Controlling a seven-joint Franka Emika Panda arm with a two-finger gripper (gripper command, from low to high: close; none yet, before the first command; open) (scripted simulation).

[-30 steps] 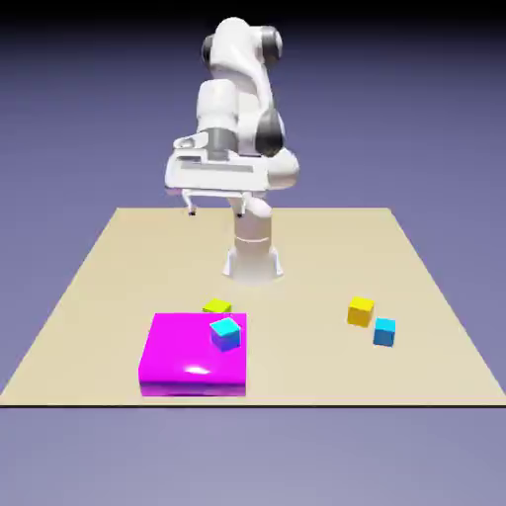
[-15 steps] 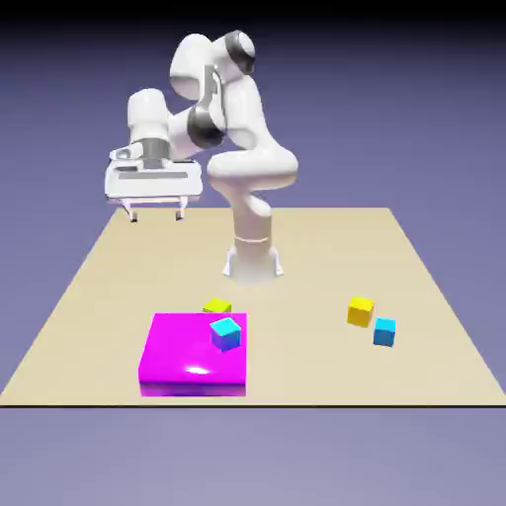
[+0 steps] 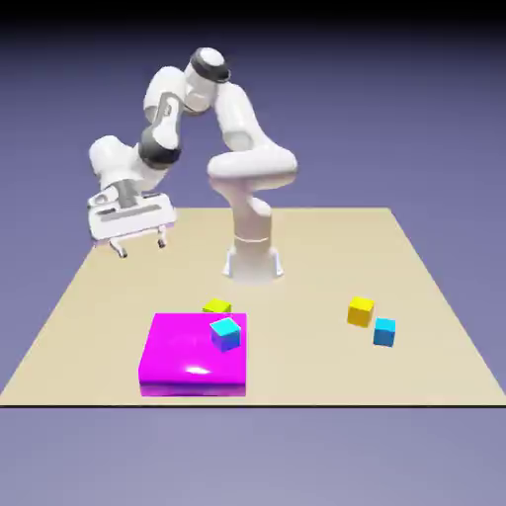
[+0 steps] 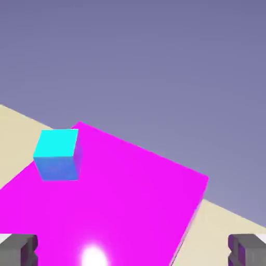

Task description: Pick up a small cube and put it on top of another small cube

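the claw (image 4: 133, 252) hangs with its two grey fingertips (image 4: 18, 249) wide apart and nothing between them. ahead of it lies a flat magenta block (image 4: 124, 197) on the tan tabletop (image 4: 223, 221). a cyan cube (image 4: 57, 155) sits on the block, ahead and toward the left fingertip. blue-violet backdrop fills the upper part.

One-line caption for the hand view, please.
Open gripper looks down across the magenta slab, a cyan cube resting on it, tan table beyond its edge.

Cyan cube (image 3: 225, 333) atop magenta slab (image 3: 178, 358)
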